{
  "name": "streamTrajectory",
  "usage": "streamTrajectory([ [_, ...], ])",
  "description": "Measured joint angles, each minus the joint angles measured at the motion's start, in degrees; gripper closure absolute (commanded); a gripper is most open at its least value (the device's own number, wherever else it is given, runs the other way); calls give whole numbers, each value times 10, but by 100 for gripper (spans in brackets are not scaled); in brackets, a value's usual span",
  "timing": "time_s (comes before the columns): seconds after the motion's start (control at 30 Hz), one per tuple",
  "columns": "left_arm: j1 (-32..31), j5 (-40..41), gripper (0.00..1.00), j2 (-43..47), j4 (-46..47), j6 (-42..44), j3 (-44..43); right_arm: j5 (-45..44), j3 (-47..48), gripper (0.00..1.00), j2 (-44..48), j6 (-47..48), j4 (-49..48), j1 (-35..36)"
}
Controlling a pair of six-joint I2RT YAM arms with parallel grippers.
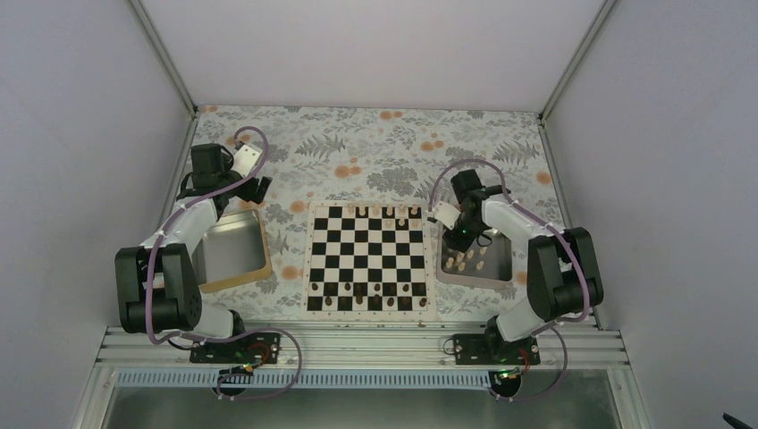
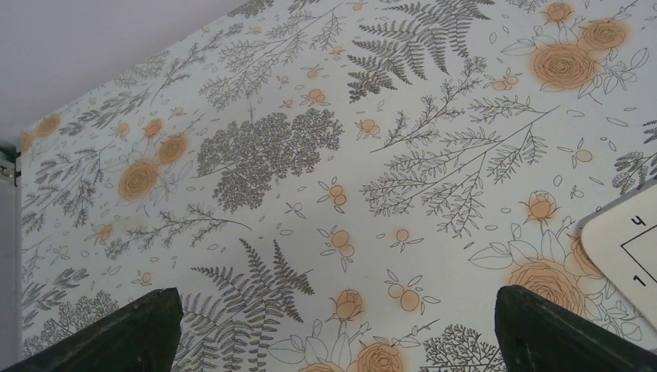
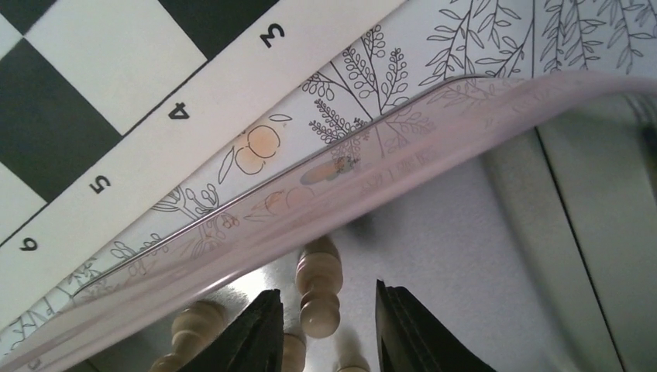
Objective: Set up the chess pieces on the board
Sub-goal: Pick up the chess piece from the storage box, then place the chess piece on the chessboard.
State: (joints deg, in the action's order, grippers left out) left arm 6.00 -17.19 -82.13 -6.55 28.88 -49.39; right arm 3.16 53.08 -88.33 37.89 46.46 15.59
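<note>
loosely, right hand point(image 3: 328, 298) straddles chess piece point(image 3: 318, 267); neighbouring pieces point(image 3: 192, 325) half-hidden.

White booth, floral cloth point(image 1: 357, 152).
Plain pale walls point(image 1: 357, 45) close in three sides, joined by slanting metal posts point(image 1: 165, 54). The cloth shows grey ferns and orange roses. A ribbed aluminium rail point(image 1: 357, 344) runs along the near edge. Light is soft and even.

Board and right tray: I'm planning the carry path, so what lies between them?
Only a bare strip of floral tablecloth, between board and steel tray; the right wrist view shows it.
</note>
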Motion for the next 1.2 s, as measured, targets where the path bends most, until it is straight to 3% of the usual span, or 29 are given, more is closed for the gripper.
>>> streamTrajectory([
  [0.37,0,0,0,0,0,0,0,2,0,88,-21,1,-6,-3],
  [0.57,0,0,0,-1,0,0,0,1,9,90,-21,2,5,-3],
  [0.97,0,0,0,-1,0,0,0,-13,184,89,-17,0,75,40],
  [1.2,0,-3,0,-1,0,0,0,-23,299,87,-123,-4,83,137],
])
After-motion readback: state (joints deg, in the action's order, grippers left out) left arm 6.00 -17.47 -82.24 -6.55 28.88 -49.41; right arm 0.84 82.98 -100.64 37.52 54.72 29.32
